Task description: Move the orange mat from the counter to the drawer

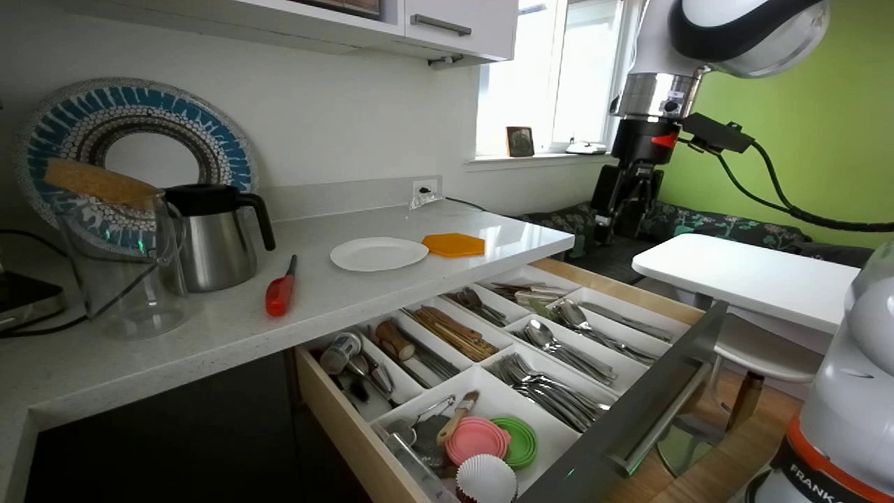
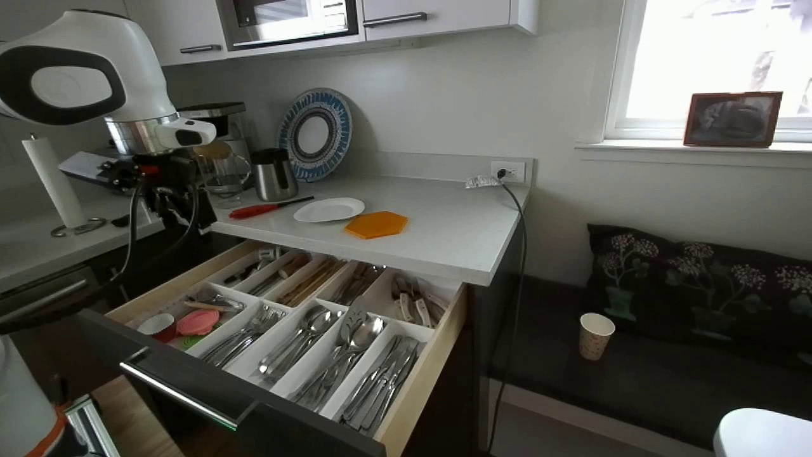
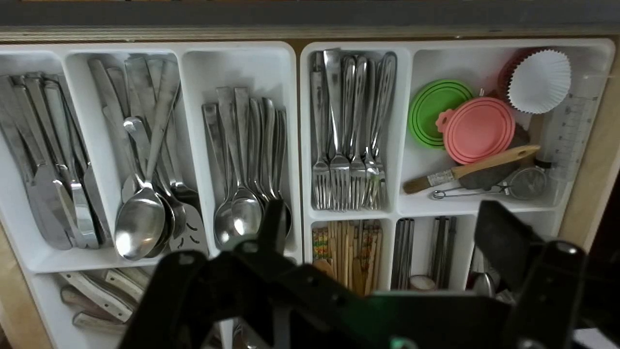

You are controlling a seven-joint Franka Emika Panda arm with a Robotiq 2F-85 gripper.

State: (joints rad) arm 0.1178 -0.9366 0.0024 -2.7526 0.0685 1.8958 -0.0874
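The orange mat lies flat on the white counter, touching or very close to the white plate. It looks six-sided and also shows in an exterior view; it is out of the wrist view. The drawer is pulled open below the counter, with white compartments of cutlery; its front edge shows in the wrist view. My gripper is raised above the drawer, apart from the mat. In the wrist view its fingers are wide apart with nothing between them.
A red-handled lighter, a steel jug and a glass pitcher stand along the counter. A large patterned platter leans on the wall. Upper cabinets hang above. A power cord hangs off the counter end.
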